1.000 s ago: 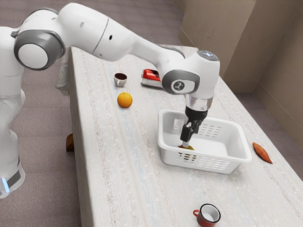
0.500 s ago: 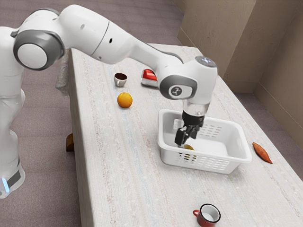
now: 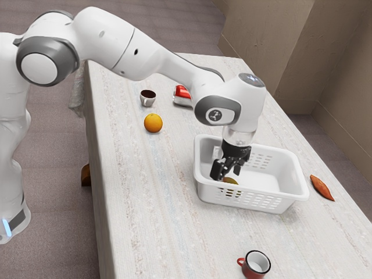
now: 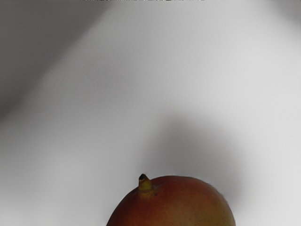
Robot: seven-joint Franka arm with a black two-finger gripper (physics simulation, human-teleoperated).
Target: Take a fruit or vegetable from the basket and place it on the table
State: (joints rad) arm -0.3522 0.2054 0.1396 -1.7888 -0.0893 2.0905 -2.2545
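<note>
Reaching down inside the white basket (image 3: 285, 200), the gripper (image 3: 226, 174) is open, its two dark fingers standing apart. Under and beside them lies a mango-like fruit (image 3: 231, 181), olive-yellow with some red, partly hidden by the basket's near wall and the fingers. In the wrist view the fruit (image 4: 174, 202) is red and greenish-brown with a short stem, at the lower edge, just under the hand.
Outside the basket, an orange (image 3: 153, 123), a dark-filled cup (image 3: 147, 98) and a red can-like item (image 3: 182, 95) stand toward the table's far end. A sweet potato (image 3: 322, 188) lies to the right of the basket in the exterior view; a red mug (image 3: 256, 265) is at the near edge.
My hand has come lower into the basket and turned, shifting slightly toward the exterior view's left. The two fingers now show separately. The fruit stays in the basket.
</note>
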